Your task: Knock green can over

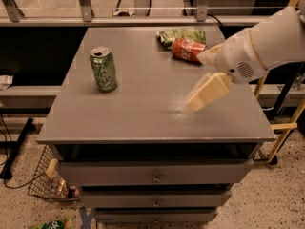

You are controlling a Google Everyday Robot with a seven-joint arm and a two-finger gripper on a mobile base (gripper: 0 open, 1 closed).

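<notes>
The green can point(104, 69) stands upright on the left part of the grey cabinet top point(143, 113), silver top and pull tab up. My gripper point(196, 82) reaches in from the right on a white arm and hovers over the right half of the top, well to the right of the can and not touching it. Its two cream fingers point(208, 90) are spread apart with nothing between them.
A red soda can point(187, 50) lies on its side at the back right, just behind my gripper, against a green foil snack bag point(182, 34). The cabinet has drawers point(155, 178) below. A wire basket point(47, 182) sits on the floor at the left.
</notes>
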